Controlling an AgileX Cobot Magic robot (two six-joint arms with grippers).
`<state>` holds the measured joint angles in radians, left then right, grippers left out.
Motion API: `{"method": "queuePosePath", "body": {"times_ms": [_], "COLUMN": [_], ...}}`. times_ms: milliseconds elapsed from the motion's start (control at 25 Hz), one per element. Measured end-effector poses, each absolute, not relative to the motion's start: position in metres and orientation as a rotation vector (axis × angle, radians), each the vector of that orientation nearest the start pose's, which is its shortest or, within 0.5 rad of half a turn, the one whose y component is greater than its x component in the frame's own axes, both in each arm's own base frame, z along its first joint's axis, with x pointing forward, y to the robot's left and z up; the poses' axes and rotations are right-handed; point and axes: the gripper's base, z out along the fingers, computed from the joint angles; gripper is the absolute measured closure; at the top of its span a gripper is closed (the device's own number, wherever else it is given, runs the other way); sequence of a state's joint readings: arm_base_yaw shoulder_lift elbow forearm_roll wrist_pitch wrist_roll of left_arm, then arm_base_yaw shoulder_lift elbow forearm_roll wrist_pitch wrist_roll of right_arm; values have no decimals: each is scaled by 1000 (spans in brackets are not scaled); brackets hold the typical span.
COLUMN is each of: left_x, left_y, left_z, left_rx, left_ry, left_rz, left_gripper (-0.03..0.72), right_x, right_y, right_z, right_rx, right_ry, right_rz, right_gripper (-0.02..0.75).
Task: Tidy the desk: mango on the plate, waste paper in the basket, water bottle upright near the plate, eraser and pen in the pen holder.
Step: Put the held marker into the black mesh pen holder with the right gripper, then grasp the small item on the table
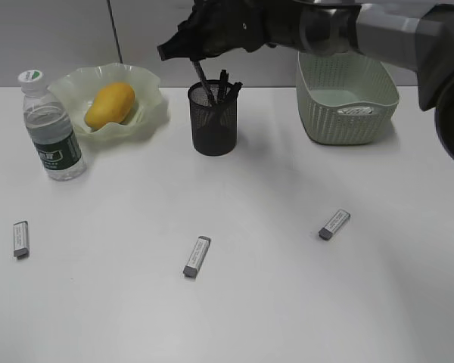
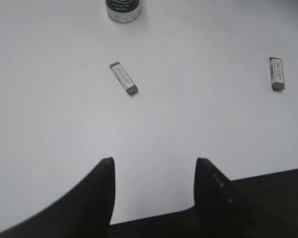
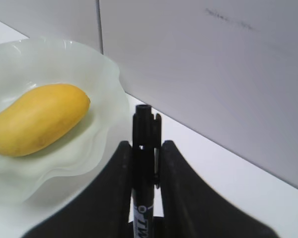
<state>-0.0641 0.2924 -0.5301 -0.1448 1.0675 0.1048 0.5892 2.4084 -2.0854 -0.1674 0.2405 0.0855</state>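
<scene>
Mango (image 1: 110, 105) plated, bottle (image 1: 51, 128) upright, paper (image 1: 356, 110) binned; my right gripper (image 3: 145, 151) pinches a pen (image 3: 143, 163) over the holder (image 1: 213, 119), left gripper (image 2: 154, 166) open and empty, 3 erasers (image 1: 197, 256) left on the desk (image 1: 272, 302).

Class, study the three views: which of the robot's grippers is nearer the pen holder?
Right. The right gripper hangs just above the pen holder, holding a pen; the left gripper hovers over bare desk farther off.

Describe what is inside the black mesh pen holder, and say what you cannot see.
The pen holder contains several dark pens standing upright. The right gripper holds a black pen with its lower end inside the cup. The mesh and pens hide the bottom, so an eraser there cannot be ruled out.
</scene>
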Motion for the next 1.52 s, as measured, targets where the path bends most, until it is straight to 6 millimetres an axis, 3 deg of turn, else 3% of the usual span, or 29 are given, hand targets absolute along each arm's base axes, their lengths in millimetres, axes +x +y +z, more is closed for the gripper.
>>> {"method": "queuePosePath", "body": {"times_ms": [360, 600, 720, 920, 1160, 1320, 1520], "left_x": [37, 37, 37, 37, 37, 37, 37], "left_y": [-14, -14, -14, -14, -14, -14, -14], "left_z": [281, 281, 281, 281, 281, 281, 281], "left_rx": [178, 178, 178, 178, 178, 178, 178], "left_ry": [2300, 2300, 2300, 2300, 2300, 2300, 2300], "left_rz": [-161, -161, -161, -161, -161, -161, -161], "left_gripper": [295, 295, 295, 295, 295, 295, 295], "right_x": [470, 469, 467, 454, 419, 401, 395], "right_y": [309, 308, 307, 297, 268, 241, 187], "right_z": [186, 185, 192, 227, 287, 319, 354], "right_rx": [-665, -669, -669, -674, -765, -781, -662], "right_ry": [2028, 2045, 2057, 2134, 2312, 2410, 2506], "right_rz": [257, 250, 244, 204, 69, 42, 42], "right_gripper": [570, 335, 297, 288, 286, 284, 283]}}
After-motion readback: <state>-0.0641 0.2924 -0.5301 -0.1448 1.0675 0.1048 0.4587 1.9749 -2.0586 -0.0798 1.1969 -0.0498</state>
